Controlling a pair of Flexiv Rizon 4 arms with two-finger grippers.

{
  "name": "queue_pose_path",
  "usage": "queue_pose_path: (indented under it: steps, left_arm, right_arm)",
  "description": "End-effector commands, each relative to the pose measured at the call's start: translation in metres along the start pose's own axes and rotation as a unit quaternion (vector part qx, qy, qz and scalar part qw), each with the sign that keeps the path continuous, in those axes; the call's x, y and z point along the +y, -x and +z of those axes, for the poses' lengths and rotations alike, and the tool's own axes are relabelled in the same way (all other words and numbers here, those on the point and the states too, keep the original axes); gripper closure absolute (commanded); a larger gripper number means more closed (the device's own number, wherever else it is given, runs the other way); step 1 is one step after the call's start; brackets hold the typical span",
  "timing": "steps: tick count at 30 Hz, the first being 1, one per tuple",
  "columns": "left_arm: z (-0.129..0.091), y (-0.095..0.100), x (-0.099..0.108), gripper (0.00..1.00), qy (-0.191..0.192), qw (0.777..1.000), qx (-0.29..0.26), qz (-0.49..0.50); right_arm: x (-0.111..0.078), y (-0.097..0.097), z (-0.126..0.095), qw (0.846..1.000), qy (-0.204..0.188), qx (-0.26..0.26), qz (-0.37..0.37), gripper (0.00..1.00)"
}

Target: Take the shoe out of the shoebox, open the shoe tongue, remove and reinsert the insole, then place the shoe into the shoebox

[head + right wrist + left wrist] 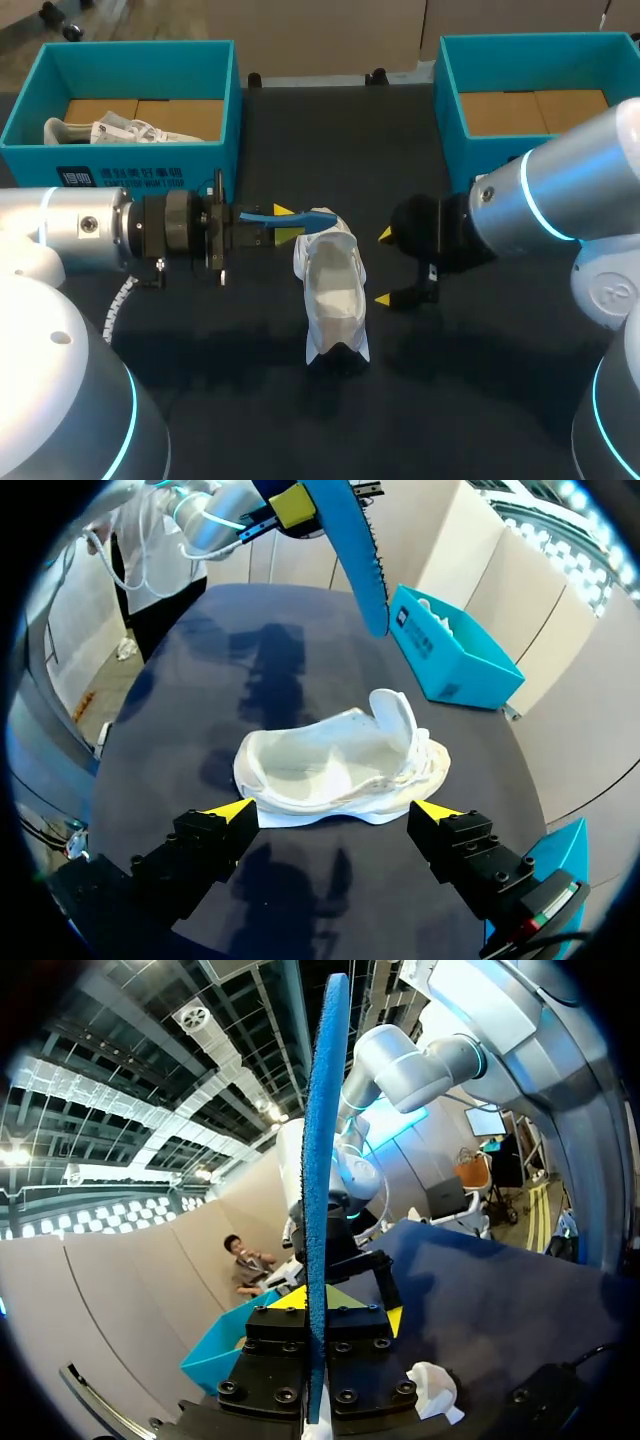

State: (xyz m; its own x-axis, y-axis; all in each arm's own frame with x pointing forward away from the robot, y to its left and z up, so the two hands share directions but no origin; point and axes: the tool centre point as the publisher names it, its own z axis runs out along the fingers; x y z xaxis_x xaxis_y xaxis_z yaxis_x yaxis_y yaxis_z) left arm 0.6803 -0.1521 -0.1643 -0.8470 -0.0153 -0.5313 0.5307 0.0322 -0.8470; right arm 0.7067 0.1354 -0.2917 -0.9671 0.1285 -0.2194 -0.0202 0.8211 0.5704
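A white shoe (335,290) lies on the dark table, its opening facing up; in the right wrist view the shoe (340,765) sits just ahead of my fingers. My left gripper (287,222) is shut on a blue insole (300,220), held above the shoe's far end. The left wrist view shows the insole (322,1160) edge-on between the left gripper's (330,1305) yellow tips. My right gripper (385,268) stands open beside the shoe on its right, nothing between its fingers. From the right gripper (335,810), the insole (355,550) hangs above and beyond the shoe.
A teal shoebox (30,110) at the back left holds a second white shoe (110,130). Another teal box (450,90) stands at the back right with only cardboard in it. Bare table lies in front of the shoe.
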Motion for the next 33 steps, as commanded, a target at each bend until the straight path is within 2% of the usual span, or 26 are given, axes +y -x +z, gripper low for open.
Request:
queue_pose_path:
  steps: [1,7,16,33]
  left_arm:
    - [0.001,-0.001,0.000,1.00,0.001,1.000,-0.001,-0.001]
    - [0.000,-0.003,0.000,1.00,0.001,1.000,-0.003,-0.004]
    - [-0.001,-0.009,-0.001,1.00,0.008,1.000,-0.005,-0.012]
    - [0.004,-0.017,0.006,1.00,0.012,0.999,-0.008,-0.029]
  right_arm:
    - [0.001,-0.001,0.003,1.000,-0.002,-0.002,0.000,0.00]
    - [0.001,-0.001,0.003,1.000,-0.002,-0.002,0.000,0.00]
    - [-0.002,0.007,0.014,0.998,-0.042,0.013,-0.050,0.00]
    - [0.005,0.016,0.031,0.996,-0.032,0.036,-0.078,0.00]
